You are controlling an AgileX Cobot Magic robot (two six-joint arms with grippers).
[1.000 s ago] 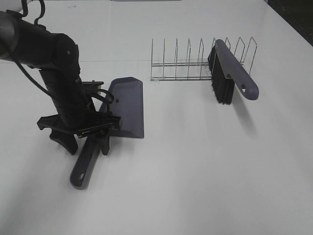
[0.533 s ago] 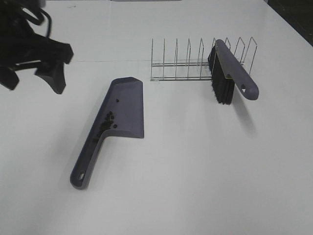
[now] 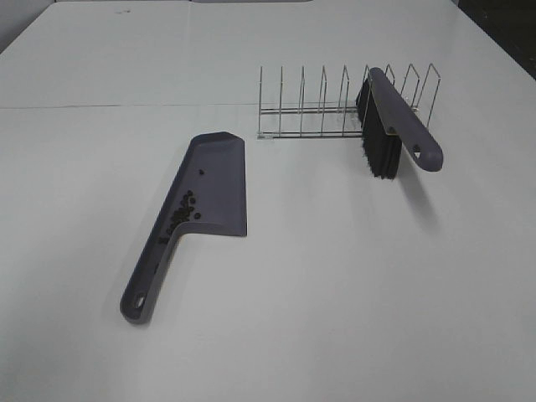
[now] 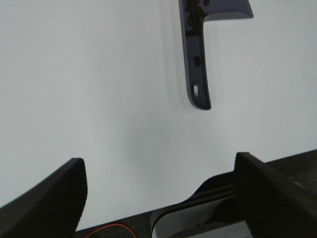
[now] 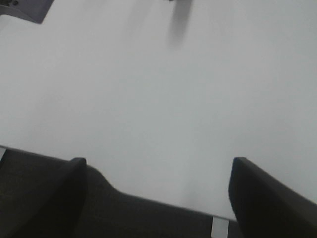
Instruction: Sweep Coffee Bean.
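The grey dustpan [image 3: 213, 180] lies flat on the white table, its handle pointing to the front left. Several dark coffee beans [image 3: 180, 209] sit in the pan where it narrows into the handle, and one lies farther up the pan. Neither arm shows in the exterior view. In the left wrist view my left gripper [image 4: 158, 161] is open and empty, well back from the dustpan [image 4: 198, 74] with its beans [image 4: 194, 15]. My right gripper [image 5: 157, 161] is open and empty over bare table; a corner of the dustpan [image 5: 29, 6] shows at the frame's edge.
A wire rack [image 3: 310, 113] stands at the back, right of the middle. A grey hand brush [image 3: 394, 117] with black bristles rests in its right end. The table's front edge shows dark in both wrist views.
My left arm stood over the dustpan handle a second ago, then rose away to the back left and has left the exterior view. The dustpan stays where it was.
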